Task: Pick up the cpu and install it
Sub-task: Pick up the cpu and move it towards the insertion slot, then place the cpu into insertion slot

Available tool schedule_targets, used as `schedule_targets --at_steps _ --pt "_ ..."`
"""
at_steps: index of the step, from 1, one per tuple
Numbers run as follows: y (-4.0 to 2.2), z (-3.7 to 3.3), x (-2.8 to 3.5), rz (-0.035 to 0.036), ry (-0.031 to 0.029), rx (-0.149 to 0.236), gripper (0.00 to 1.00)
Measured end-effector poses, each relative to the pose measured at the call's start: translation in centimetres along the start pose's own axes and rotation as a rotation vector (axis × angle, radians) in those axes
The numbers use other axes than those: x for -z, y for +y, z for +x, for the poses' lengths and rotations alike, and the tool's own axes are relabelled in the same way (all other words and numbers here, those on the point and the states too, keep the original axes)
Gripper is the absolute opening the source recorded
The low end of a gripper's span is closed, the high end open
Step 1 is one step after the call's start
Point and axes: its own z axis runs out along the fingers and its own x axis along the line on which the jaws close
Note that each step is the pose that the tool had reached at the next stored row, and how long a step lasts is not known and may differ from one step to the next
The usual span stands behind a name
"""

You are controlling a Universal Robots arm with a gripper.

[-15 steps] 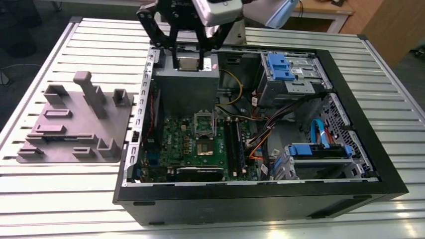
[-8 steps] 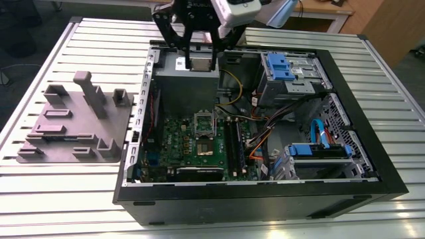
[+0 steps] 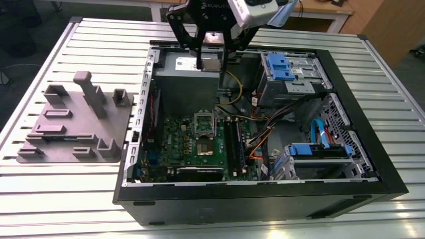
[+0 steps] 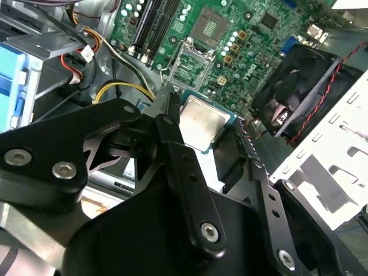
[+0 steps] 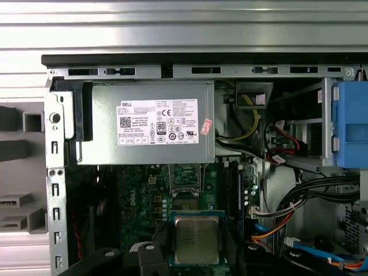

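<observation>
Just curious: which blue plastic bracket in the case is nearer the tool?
The blue bracket highest in the exterior view, beside the tool; the other bracket sits lower.

Gripper (image 3: 210,65) vert., tight on cpu (image 3: 209,61), arm high

Exterior view: set high and well back, angled down onto the open computer case (image 3: 252,204) on the slatted table (image 3: 59,199). First wrist view faces down over the power supply (image 5: 146,123). Second wrist view looks obliquely, close past the gripper (image 4: 206,127). All three views share the motherboard (image 3: 199,144) and the cpu (image 5: 196,238).
</observation>
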Motion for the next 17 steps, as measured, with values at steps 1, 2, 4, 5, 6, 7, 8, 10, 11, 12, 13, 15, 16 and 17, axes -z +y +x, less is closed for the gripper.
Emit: schedule_targets --at_steps 1,2,4,5,6,7,8,10,11,12,13,15,16,17 --pt "0.0 0.0 -0.01 -0.0001 -0.0001 0.0 0.47" --pt "0.01 -0.05 -0.01 -0.0001 -0.0001 0.0 0.47" --pt "0.01 -0.09 -0.01 -0.0001 0.0 0.0 0.47" --pt "0.01 -0.09 -0.02 -0.0001 0.0 0.0 0.47" --pt "0.02 -0.09 -0.04 -0.0001 -0.0001 0.0 0.47" --pt "0.02 -0.09 -0.09 -0.0001 0.0001 0.0 0.47" --pt "0.02 -0.08 -0.13 0.0 0.0006 0.0 0.47" --pt "-0.03 -0.08 -0.24 0.0 0.0012 0.0 0.47" --pt "-0.08 -0.08 -0.28 0.0001 0.0014 0.001 0.47" --pt "-0.13 -0.09 -0.33 0.0001 0.0014 0.001 0.47" --pt "-0.19 -0.08 -0.37 0.0001 0.0014 0.001 0.47" --pt "-0.24 -0.07 -0.47 -0.0001 0.0014 0.0 0.47" --pt "-0.24 -0.07 -0.49 0.0002 0.0017 0.0 0.47" --pt "-0.24 -0.07 -0.5 0.0003 0.0018 0.0 0.47"
